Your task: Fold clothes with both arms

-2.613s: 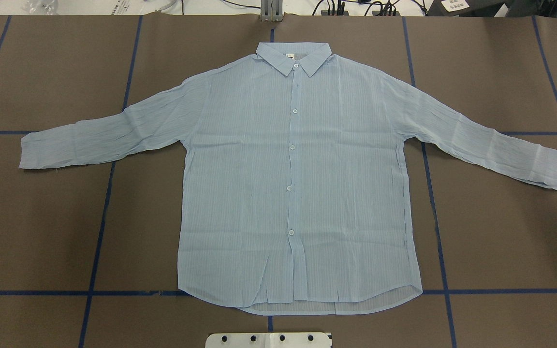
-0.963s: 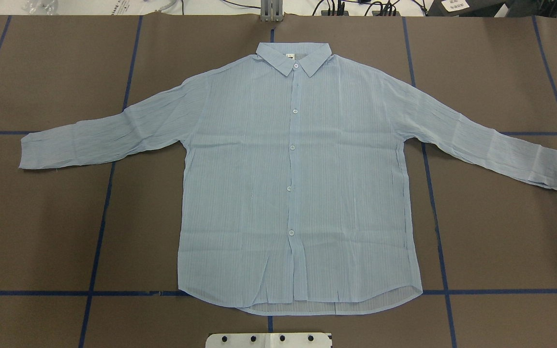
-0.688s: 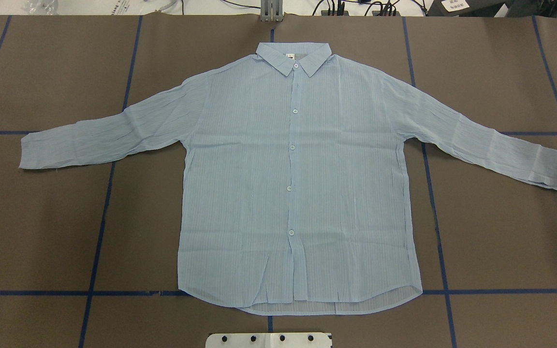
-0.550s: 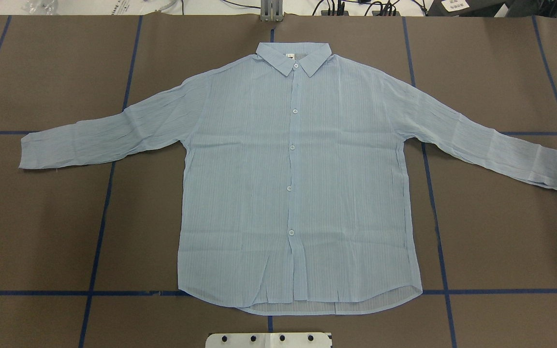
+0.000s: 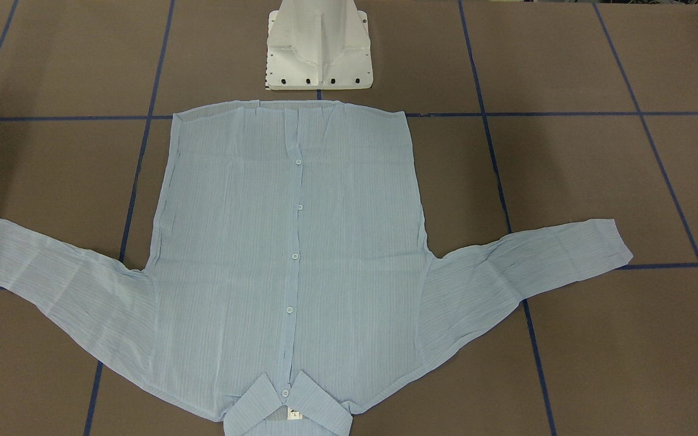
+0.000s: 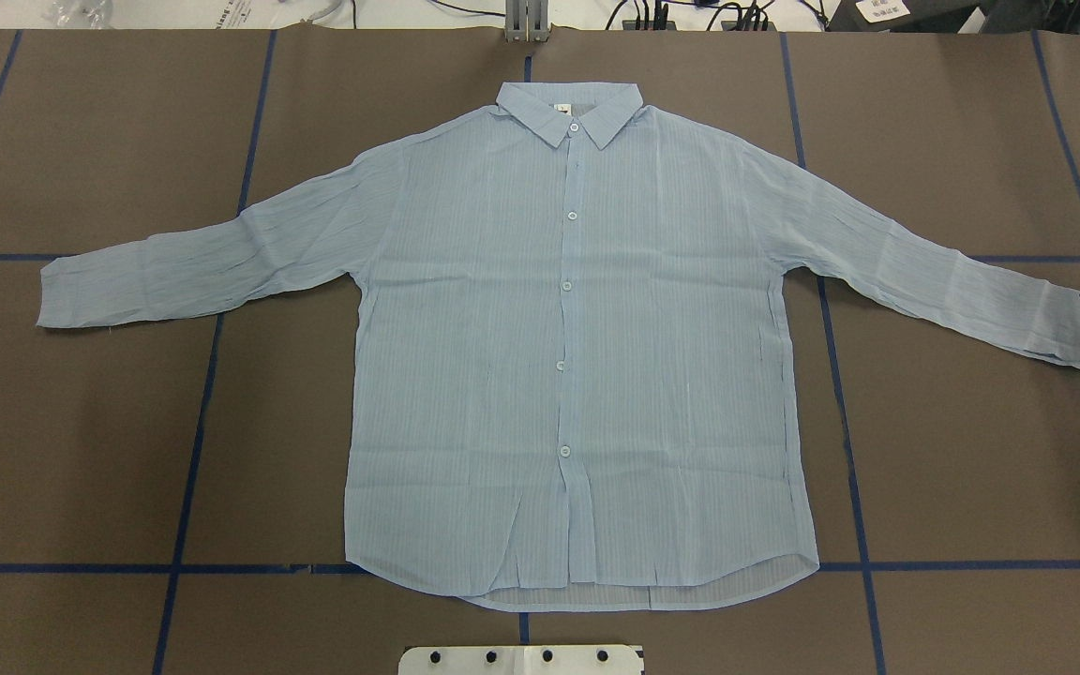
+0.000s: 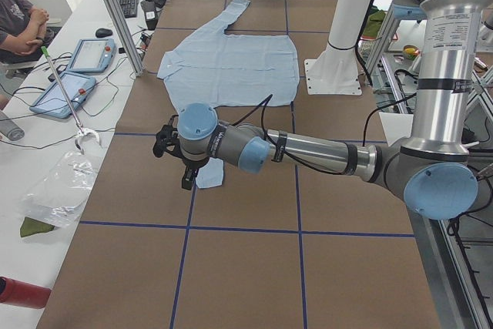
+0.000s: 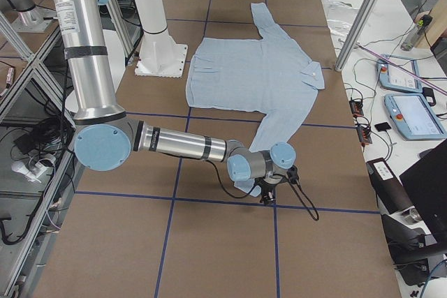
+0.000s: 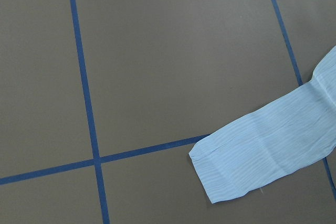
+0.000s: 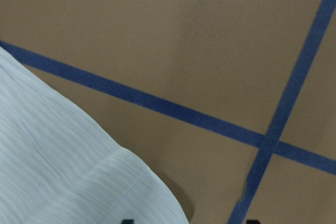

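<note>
Lying flat and buttoned at the middle of the bench [image 6: 81,450], the shirt [image 6: 577,356] has its collar [image 6: 569,108] toward the operators' edge and its hem [image 6: 577,592] toward the robot's edge, with a sleeve stretched toward each end. The right end effector [image 8: 267,197] hangs low over the right cuff [image 10: 121,192] near the bench's right end. Its fingertips [image 10: 126,221] are apart, with the cuff's corner between them. The left end effector [image 7: 187,179] hovers just beside the left cuff [image 9: 231,166] near the left end; its fingers are wide apart.
</note>
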Robot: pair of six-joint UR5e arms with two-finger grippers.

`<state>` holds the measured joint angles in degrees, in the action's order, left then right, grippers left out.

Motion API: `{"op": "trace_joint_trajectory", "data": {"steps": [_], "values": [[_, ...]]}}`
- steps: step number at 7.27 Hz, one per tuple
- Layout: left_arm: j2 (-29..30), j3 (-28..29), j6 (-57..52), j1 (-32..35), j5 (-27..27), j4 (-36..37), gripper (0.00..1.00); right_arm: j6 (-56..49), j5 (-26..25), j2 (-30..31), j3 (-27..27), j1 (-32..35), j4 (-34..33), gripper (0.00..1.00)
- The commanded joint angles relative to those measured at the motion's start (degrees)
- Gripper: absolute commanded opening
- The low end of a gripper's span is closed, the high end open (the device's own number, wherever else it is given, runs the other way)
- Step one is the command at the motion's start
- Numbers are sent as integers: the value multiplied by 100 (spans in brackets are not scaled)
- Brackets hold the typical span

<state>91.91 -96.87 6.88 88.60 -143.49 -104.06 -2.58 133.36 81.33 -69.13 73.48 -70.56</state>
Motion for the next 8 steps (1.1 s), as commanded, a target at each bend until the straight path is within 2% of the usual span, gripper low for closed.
{"op": "trace_joint_trajectory", "data": {"steps": [1, 2, 3, 4, 5, 7, 8], "values": [[-7, 11, -2, 0, 5, 0, 100, -5, 6, 6, 49, -61, -1, 59], [2, 11, -2, 0, 14, 0, 100, -5, -11, 6, 75, -61, -1, 43], [-7, 2, -2, 9, 5, 0, 100, -14, -12, 6, 110, -61, -1, 32], [-15, -24, -11, 9, -4, 0, 100, -32, -3, 6, 119, -61, -1, 14], [-33, -42, -20, 17, -4, 0, 100, -41, -3, 14, 119, -61, -1, 0], [-77, -68, -46, 17, -4, 0, 100, -23, 136, -38, -64, -27, -19, 0], [-77, -68, -46, 17, -4, 0, 100, 64, 477, -4, -500, -9, -219, 0]]}}
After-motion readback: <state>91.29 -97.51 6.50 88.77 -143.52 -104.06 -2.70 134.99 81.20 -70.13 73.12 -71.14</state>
